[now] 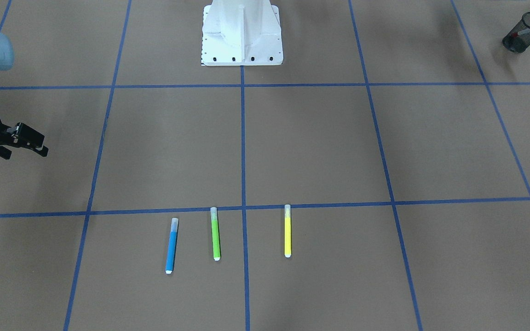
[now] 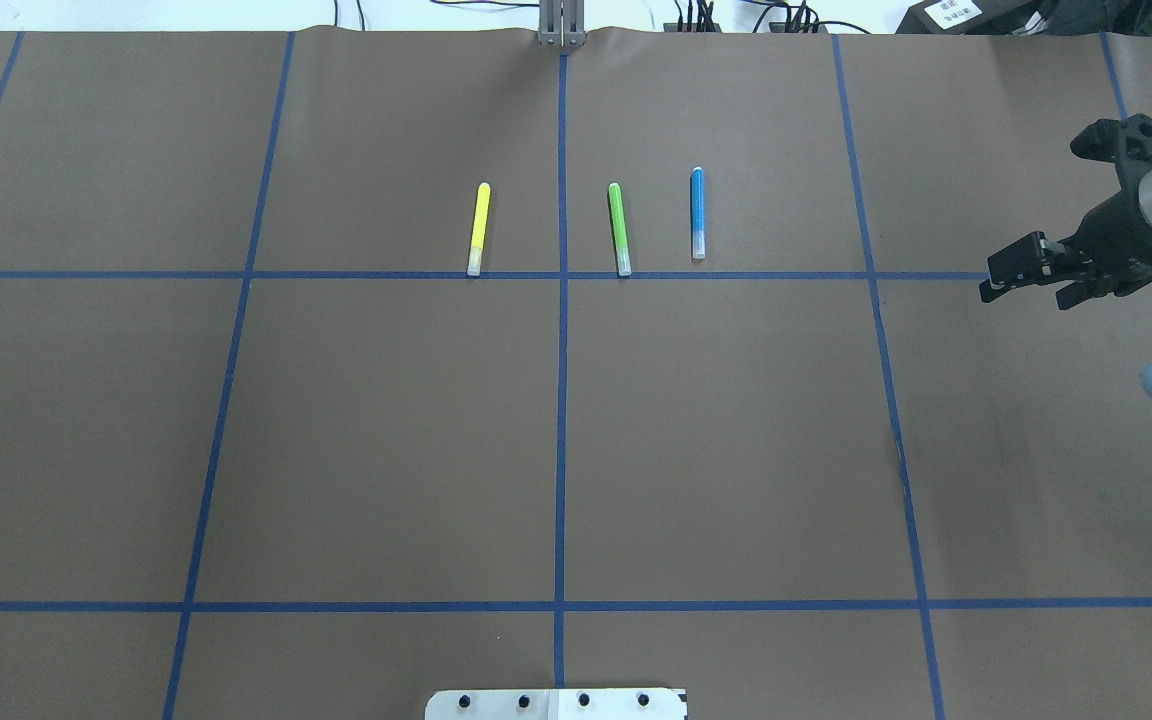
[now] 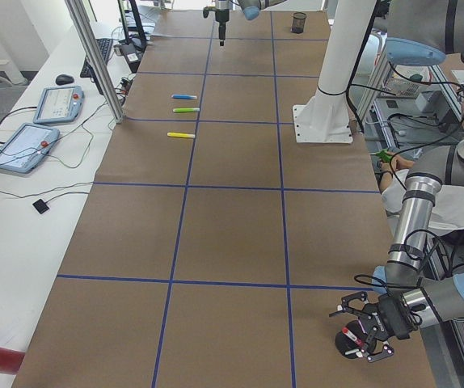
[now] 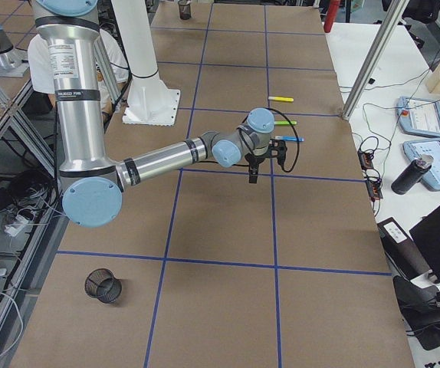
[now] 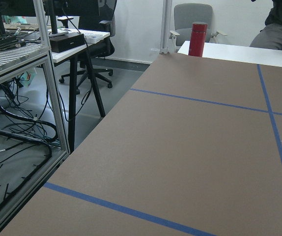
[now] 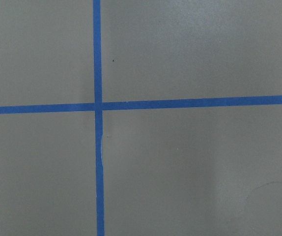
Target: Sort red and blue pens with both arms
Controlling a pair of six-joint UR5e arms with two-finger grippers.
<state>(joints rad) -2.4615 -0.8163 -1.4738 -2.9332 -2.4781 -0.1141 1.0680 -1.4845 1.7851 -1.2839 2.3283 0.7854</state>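
Note:
The blue pen (image 1: 171, 246) (image 2: 698, 213) lies flat on the brown table, rightmost in the overhead row of markers. The red pen (image 1: 529, 30) (image 3: 351, 334) leans inside a black mesh cup (image 1: 524, 33) at the table's end on my left side. My left gripper (image 3: 369, 330) hovers just over that cup; it is open. In the air near the table's right edge, my right gripper (image 2: 1024, 292) (image 1: 25, 152) is open and holds nothing, well to the right of the blue pen.
A green marker (image 2: 619, 228) and a yellow marker (image 2: 478, 228) lie parallel beside the blue pen. A second black mesh cup (image 4: 103, 285) stands at the right end. The white pedestal base (image 1: 242, 34) sits at mid-table. A person sits by the robot's left side.

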